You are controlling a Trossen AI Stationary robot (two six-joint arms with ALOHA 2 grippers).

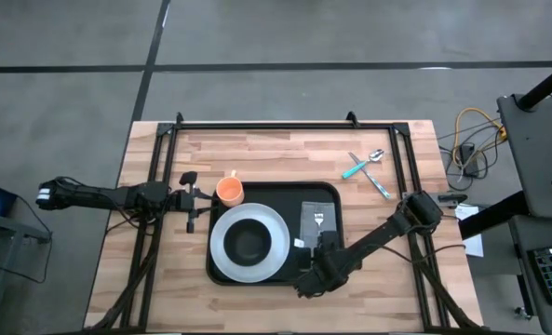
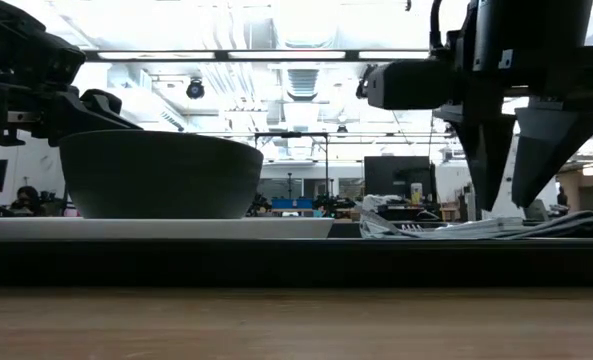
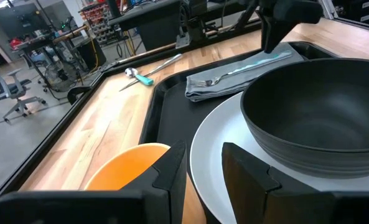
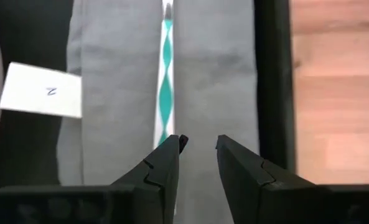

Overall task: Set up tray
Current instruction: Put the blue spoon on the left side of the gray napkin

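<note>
**Tray on the wooden table**

While the big black rectangular tray (image 1: 274, 197) sits mid-table, it holds a round white plate (image 1: 227, 253) with a dark bowl (image 1: 249, 242) and a grey cloth napkin (image 4: 215, 74) under a teal-handled fork (image 4: 165, 87). Just above the napkin, the right gripper (image 4: 198, 152) has its fingers a little apart, holding nothing. Beside the orange cup (image 1: 229, 190), the left gripper (image 1: 197, 195) has fingers slightly apart.

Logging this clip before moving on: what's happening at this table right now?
A tray is being set. It already holds a white plate with a dark bowl, and a grey napkin with a fork on it. The right claw hangs open just above the fork's handle. The left claw waits by the orange cup. Two utensils lie off the tray.
</note>
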